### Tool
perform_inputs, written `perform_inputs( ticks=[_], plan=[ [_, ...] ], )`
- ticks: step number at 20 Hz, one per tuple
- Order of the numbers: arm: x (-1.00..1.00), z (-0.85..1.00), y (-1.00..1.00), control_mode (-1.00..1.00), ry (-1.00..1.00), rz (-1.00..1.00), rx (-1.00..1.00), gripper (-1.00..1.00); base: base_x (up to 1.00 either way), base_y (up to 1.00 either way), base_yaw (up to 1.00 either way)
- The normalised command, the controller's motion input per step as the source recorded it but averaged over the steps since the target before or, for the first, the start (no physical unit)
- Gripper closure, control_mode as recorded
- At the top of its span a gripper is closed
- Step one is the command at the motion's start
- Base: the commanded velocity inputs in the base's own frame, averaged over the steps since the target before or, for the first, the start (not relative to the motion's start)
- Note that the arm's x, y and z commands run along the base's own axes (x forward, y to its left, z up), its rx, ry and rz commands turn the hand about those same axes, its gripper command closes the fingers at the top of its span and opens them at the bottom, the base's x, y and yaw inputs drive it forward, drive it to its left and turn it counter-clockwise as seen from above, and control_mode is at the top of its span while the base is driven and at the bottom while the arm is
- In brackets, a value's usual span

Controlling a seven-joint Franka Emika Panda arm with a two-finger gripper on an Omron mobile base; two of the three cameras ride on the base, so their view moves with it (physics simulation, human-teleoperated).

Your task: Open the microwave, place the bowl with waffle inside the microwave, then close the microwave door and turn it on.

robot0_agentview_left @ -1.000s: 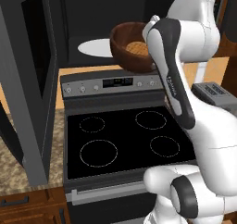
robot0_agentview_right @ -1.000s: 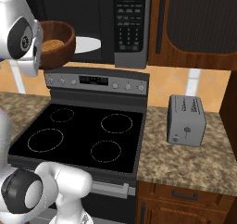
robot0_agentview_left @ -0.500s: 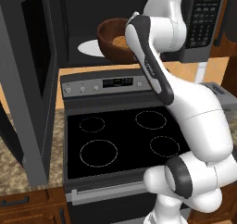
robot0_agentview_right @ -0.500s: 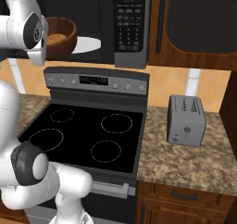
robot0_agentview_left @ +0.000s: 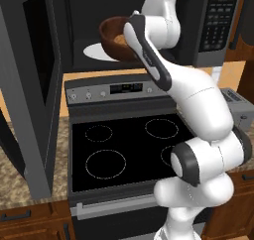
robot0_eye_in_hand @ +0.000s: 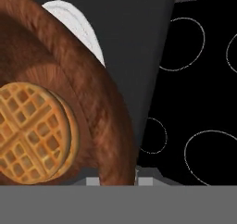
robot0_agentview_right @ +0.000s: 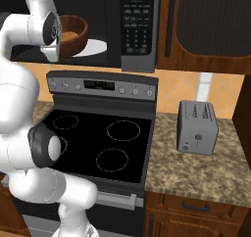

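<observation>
At the mouth of the open microwave [robot0_agentview_right: 122,30], a wide grey-and-black box appliance: round reddish-brown wooden bowl [robot0_agentview_left: 115,35], held up level with the cavity, just over the white round turntable plate [robot0_agentview_left: 94,51]. Lying inside the bowl, small round golden-orange waffle [robot0_eye_in_hand: 32,133] with a grid pattern, resting against the bowl's inner wall in the hand view. Bowl [robot0_agentview_right: 73,33] seen from the right base view partly behind the white arm's wrist, waffle [robot0_agentview_right: 68,35] showing as a pale patch within it.

Claw hidden behind the bowl rim and the wrist; cannot tell whether its fingers are apart or clamped on the rim, though the bowl hangs at the end of the arm with nothing else under it but the plate.

Left of the cavity, microwave door [robot0_agentview_left: 37,85], a dark glass panel in a grey frame, swung fully open toward the camera. Right of the cavity, button keypad panel [robot0_agentview_right: 138,25] with a small display above it.

Below the microwave, black stove [robot0_agentview_right: 98,138] with four ring-marked burners and a grey control strip along its back. Right of the stove, small grey toaster [robot0_agentview_right: 197,127] standing on the speckled brown stone worktop [robot0_agentview_right: 206,172]. Beside the microwave, dark brown wooden cabinets [robot0_agentview_right: 211,25].
</observation>
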Motion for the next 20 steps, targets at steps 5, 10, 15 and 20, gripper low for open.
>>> perform_inputs(
  ticks=[5,10,15,20],
  plan=[
    [0.75,0.00,0.03,-1.00,0.00,0.00,0.00,1.00,0.00,0.00,0.00],
    [0.59,-0.05,0.09,-1.00,-0.01,0.00,0.00,1.00,0.00,0.00,0.00],
    [0.30,-0.20,0.00,-1.00,-0.14,0.00,0.00,-1.00,0.00,0.00,0.00],
    [0.00,-0.21,0.00,-1.00,-0.37,-0.02,0.01,-1.00,0.00,0.00,0.00]
  ],
)
